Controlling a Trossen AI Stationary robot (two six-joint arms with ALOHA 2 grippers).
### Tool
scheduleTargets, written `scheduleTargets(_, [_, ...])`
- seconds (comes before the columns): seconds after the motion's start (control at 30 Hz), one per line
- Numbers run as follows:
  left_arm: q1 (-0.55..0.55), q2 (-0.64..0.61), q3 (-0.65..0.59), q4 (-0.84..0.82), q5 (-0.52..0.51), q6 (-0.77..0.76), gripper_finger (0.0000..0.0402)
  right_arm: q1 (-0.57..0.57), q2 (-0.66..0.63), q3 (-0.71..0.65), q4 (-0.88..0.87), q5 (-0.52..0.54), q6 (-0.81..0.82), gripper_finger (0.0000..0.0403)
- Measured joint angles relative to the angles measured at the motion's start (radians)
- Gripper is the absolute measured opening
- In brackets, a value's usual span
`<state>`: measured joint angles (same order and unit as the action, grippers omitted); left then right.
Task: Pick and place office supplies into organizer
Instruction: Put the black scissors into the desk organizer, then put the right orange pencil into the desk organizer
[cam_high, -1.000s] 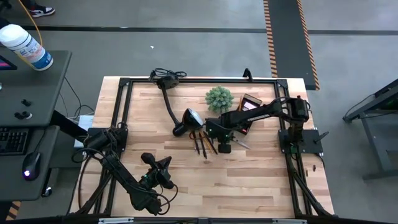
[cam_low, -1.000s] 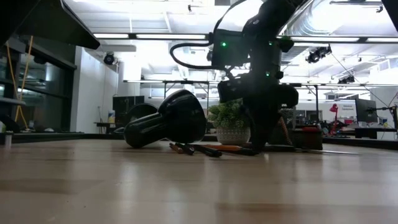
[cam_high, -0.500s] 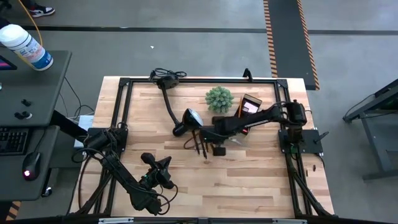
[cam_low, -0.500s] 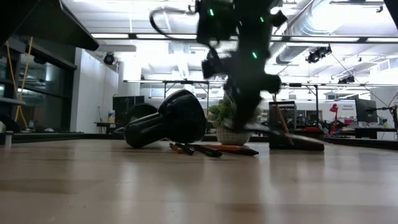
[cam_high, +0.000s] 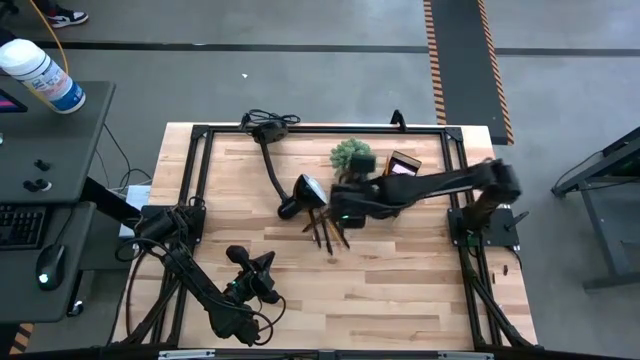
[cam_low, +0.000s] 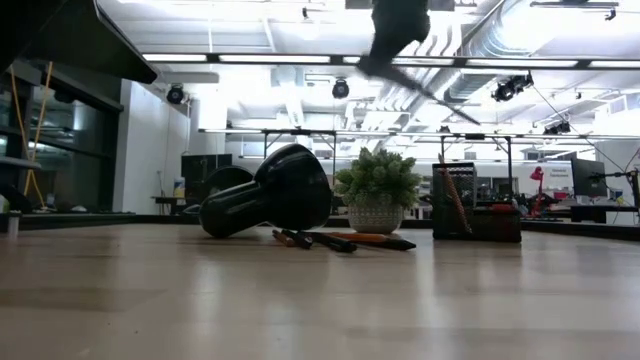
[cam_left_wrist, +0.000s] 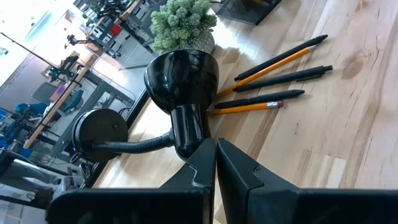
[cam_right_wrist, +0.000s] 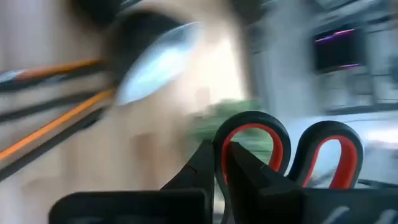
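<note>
My right gripper (cam_high: 343, 208) hangs high above the table's middle and is shut on the red-handled scissors (cam_right_wrist: 326, 152). In the low view it shows at the top edge (cam_low: 400, 35). Several orange and dark pencils and pens (cam_high: 325, 232) lie flat on the table just below it, next to the black lamp's head; they also show in the left wrist view (cam_left_wrist: 273, 68). The black organizer (cam_high: 402, 165) stands at the far right, beside the plant. My left gripper (cam_left_wrist: 216, 163) is shut and empty near the table's near left. My right gripper pinches the rim of one red handle loop (cam_right_wrist: 233, 138) between its two fingers, with the second loop (cam_right_wrist: 329, 146) free beside it. The scissors are lifted clear of the table. In the low view, a thin dark part slants down below the gripper.
A black desk lamp lies across the far left with its round head (cam_high: 305, 190) beside the pencils. A small green plant (cam_high: 350, 155) in a white pot stands between the lamp and the organizer. Bare wood lies toward the near edge and right.
My right gripper has risen steeply from the table beside the pencils, carrying the scissors up clear of the wood. It has shifted a little toward the far edge. The pencils and the left arm have stayed where they were.
</note>
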<state>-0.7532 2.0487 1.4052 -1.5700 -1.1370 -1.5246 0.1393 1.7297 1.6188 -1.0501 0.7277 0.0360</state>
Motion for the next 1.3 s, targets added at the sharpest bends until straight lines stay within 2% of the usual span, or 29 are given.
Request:
scheduleTargets(0.13, [0.000,0.000,0.000,0.000,-0.003,0.000,0.0005,0.009,-0.148,-0.161,0.142,0.140,0.019,0.0013])
scheduleTargets(0.23, [0.000,0.000,0.000,0.000,-0.008,0.000,0.0005,0.007,-0.259,-0.337,0.346,0.212,0.008,0.0013])
scheduleTargets(0.4, [0.000,0.000,0.000,0.001,-0.017,0.000,0.0005,0.004,-0.407,-0.604,0.766,0.274,-0.078,0.0013])
scheduleTargets(0.53, [0.000,0.000,0.000,0.001,-0.016,-0.002,0.0005,-0.006,-0.478,-0.751,0.960,0.285,-0.087,0.0013])
scheduleTargets(0.83, [0.000,0.000,0.000,0.000,-0.028,-0.002,0.0005,-0.058,-0.508,-0.957,1.151,0.283,0.031,0.0016])
scheduleTargets(1.03, [0.000,0.000,0.000,0.000,-0.028,-0.002,0.0005,-0.082,-0.508,-0.982,1.120,0.246,0.186,0.0076])
scheduleTargets(1.3, [0.000,0.000,0.000,0.000,-0.035,-0.002,0.0005,-0.082,-0.508,-0.981,1.104,0.224,0.210,0.0148])
